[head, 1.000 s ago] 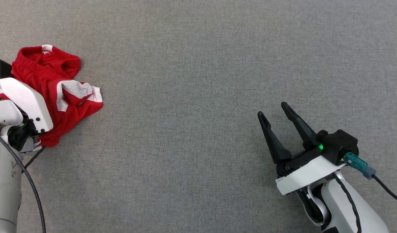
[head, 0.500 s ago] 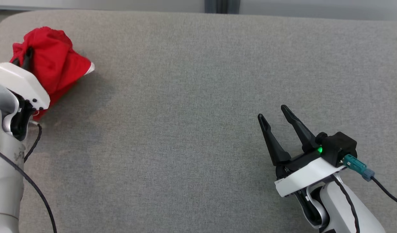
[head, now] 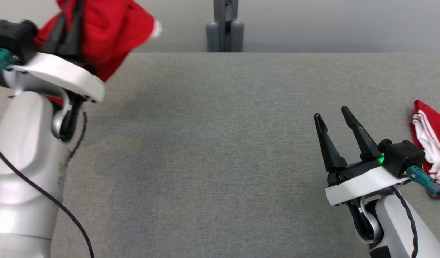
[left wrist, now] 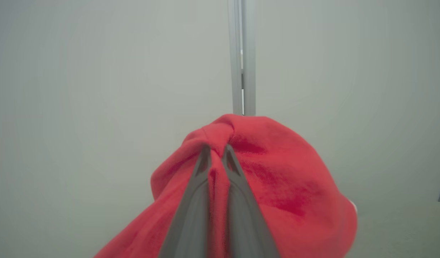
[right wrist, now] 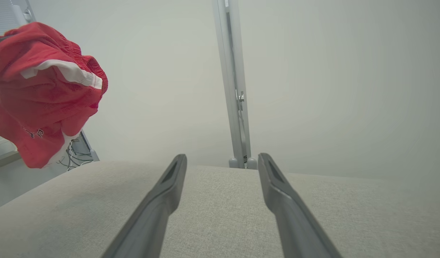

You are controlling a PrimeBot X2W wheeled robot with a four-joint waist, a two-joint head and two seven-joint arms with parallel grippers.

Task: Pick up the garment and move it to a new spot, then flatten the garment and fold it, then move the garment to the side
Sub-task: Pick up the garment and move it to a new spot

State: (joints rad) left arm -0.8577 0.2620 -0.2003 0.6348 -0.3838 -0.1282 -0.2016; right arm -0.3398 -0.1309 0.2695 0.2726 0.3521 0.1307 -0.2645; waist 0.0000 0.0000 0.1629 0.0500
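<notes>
Garment [head: 112, 32] in left hand [left wrist: 216, 152] | red-white cloth [head: 433, 139], possibly shorts, near right hand [head: 331, 113]

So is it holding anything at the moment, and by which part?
Yes: the left tool is shut on the red garment, pinching a bunched fold of plain red cloth. The right tool is open and empty.

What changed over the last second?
Left claw closed on the red garment and lifted it off the grey surface; the garment now hangs bunched in the air. Right claw stayed open and empty above the surface.
</notes>
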